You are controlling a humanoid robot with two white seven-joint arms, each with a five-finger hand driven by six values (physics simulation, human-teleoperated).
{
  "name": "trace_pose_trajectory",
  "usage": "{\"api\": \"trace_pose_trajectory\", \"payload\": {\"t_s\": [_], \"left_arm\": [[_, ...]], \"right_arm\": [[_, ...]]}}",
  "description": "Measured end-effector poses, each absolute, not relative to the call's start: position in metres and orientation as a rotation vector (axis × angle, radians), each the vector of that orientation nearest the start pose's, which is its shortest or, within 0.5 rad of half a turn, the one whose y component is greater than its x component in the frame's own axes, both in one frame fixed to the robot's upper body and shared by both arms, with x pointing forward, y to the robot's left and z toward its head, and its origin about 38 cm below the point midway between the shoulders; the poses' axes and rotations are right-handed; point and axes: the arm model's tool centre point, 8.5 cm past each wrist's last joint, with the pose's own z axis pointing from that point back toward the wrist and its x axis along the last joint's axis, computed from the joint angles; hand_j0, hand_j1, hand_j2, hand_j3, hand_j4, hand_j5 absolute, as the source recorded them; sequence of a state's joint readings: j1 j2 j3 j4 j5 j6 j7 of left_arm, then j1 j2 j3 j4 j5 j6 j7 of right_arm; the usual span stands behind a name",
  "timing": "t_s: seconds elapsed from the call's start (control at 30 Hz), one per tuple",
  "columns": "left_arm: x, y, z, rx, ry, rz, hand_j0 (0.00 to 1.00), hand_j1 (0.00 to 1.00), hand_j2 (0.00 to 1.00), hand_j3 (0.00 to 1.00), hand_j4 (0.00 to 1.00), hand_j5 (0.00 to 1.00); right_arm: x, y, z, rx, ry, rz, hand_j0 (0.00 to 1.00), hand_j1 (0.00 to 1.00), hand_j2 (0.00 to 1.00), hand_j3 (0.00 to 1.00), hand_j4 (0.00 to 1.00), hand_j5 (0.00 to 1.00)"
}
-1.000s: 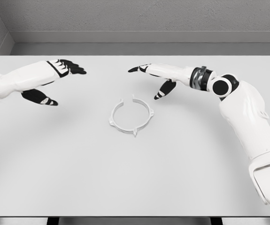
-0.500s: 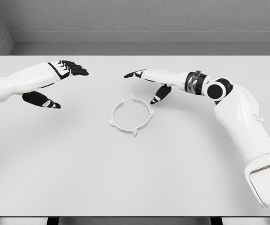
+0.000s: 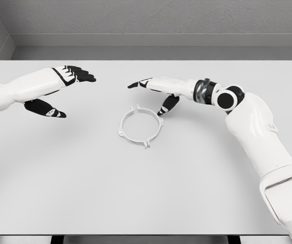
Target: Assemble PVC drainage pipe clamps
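One white plastic clamp ring (image 3: 140, 126) lies flat on the white table (image 3: 146, 193), near the table's middle and slightly toward the far side. It is a thin open hoop, with a gap in its far edge between two short upturned ends. Small tabs stick out from the rim at the near side, the left and the right. My right hand's thumb tip sits just at its far right rim; contact unclear.
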State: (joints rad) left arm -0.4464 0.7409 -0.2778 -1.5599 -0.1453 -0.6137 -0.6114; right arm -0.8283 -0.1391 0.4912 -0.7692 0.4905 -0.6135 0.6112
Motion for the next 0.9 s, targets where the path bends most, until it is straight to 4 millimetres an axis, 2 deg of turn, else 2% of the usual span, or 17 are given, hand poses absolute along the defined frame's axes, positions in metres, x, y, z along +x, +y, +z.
{"api": "trace_pose_trajectory", "payload": {"t_s": [0.2, 0.33, 0.47, 0.9], "left_arm": [[0.409, 0.308, 0.25, 0.261, -1.749, -1.791, 1.0, 1.0, 1.0, 1.0, 1.0, 1.0], [0.409, 0.308, 0.25, 0.261, -1.75, -1.791, 1.0, 1.0, 1.0, 1.0, 1.0, 1.0], [0.409, 0.307, 0.25, 0.261, -1.75, -1.792, 1.0, 1.0, 1.0, 1.0, 1.0, 1.0], [0.41, 0.307, 0.251, 0.263, -1.751, -1.793, 1.0, 1.0, 1.0, 1.0, 1.0, 1.0]], "right_arm": [[0.528, -0.141, 0.15, -0.025, -1.51, 1.76, 1.0, 1.0, 1.0, 1.0, 1.0, 1.0], [0.528, -0.162, 0.144, -0.048, -1.48, 1.747, 1.0, 1.0, 1.0, 1.0, 1.0, 1.0], [0.527, -0.171, 0.14, -0.056, -1.463, 1.743, 1.0, 1.0, 1.0, 1.0, 1.0, 1.0], [0.526, -0.166, 0.14, -0.051, -1.467, 1.753, 1.0, 1.0, 1.0, 1.0, 1.0, 1.0]]}}
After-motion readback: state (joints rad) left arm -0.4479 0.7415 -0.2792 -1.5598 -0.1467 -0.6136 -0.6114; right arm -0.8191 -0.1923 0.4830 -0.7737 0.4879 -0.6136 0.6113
